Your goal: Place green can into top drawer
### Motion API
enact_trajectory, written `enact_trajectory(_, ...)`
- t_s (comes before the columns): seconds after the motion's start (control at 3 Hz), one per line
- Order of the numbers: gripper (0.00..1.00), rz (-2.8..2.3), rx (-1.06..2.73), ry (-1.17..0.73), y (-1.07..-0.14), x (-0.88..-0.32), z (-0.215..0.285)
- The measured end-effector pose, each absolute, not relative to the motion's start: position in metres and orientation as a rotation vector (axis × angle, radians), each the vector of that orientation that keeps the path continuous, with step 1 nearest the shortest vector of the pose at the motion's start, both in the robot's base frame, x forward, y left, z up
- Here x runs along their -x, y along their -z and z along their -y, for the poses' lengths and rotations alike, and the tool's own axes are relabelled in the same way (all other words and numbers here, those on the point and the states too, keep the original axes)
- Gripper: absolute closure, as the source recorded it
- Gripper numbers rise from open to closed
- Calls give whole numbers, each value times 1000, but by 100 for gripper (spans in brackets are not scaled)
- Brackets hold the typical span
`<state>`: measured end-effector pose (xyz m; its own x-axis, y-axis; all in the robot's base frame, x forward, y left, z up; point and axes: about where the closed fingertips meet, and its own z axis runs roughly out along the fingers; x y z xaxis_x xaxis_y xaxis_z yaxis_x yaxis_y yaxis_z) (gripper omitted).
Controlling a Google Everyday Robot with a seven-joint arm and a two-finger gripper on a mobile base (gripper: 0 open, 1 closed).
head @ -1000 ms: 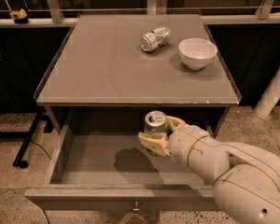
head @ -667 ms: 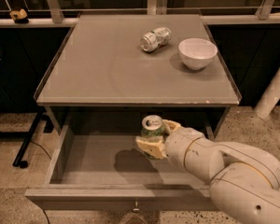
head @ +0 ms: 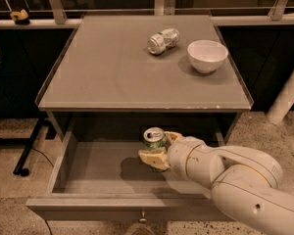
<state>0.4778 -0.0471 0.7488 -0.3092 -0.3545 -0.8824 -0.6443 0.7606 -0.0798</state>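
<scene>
The grey counter (head: pixel 112 77) carries a silver-white can (head: pixel 162 41) lying on its side, far and right of centre, with a white bowl (head: pixel 207 56) upright near it on the right. Below the counter's near edge, the gripper (head: pixel 159 148) clasps the green can (head: pixel 154 136) over the open top drawer (head: pixel 88 170).

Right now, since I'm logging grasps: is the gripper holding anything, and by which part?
The gripper holds the green can by its sides, shut on it, upright over the open drawer.

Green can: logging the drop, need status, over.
Gripper shut on green can, inside open top drawer. Can upright, not released. Silver-white can and white bowl up on tabletop, out of the way.
</scene>
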Motion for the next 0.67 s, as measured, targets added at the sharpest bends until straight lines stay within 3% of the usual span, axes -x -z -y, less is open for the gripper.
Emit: enact_trajectory(0.67,100,-1954,800,-388,-725,-489,36)
